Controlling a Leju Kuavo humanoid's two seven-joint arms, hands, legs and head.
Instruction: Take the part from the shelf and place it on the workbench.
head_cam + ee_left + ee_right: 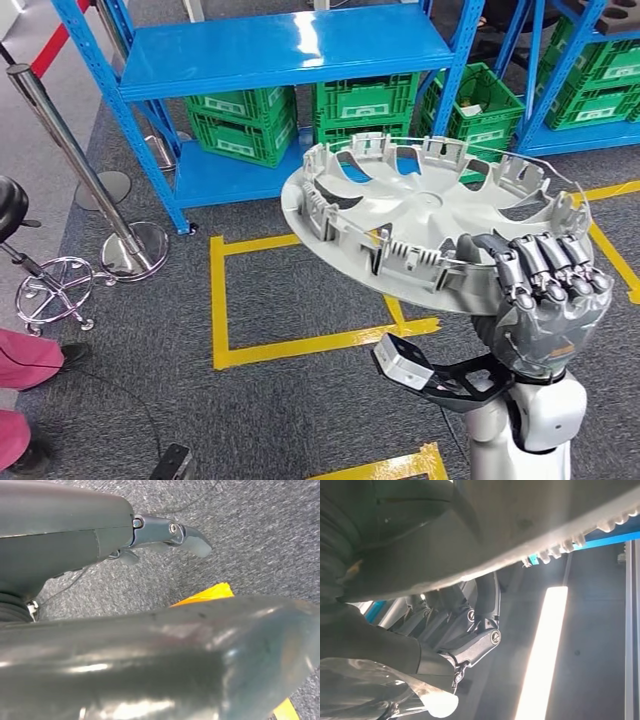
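Note:
The part [423,215] is a round grey plastic wheel cover with clips around its rim, held tilted above the floor in front of the shelf. My right hand [543,290] grips its near right edge, with the fingers [555,262] curled over the rim. In the right wrist view the fingers [471,630] close over the rim onto the upper side of the part [546,510]. My left hand [75,535] hangs over grey carpet with a finger [170,532] stretched out and nothing in it.
A blue metal shelf [287,50] stands ahead with green crates [241,120] on its low level. Yellow tape [219,300] marks squares on the carpet. A barrier post [136,245], a stool [53,290] and a person's pink trouser legs [23,365] are at the left.

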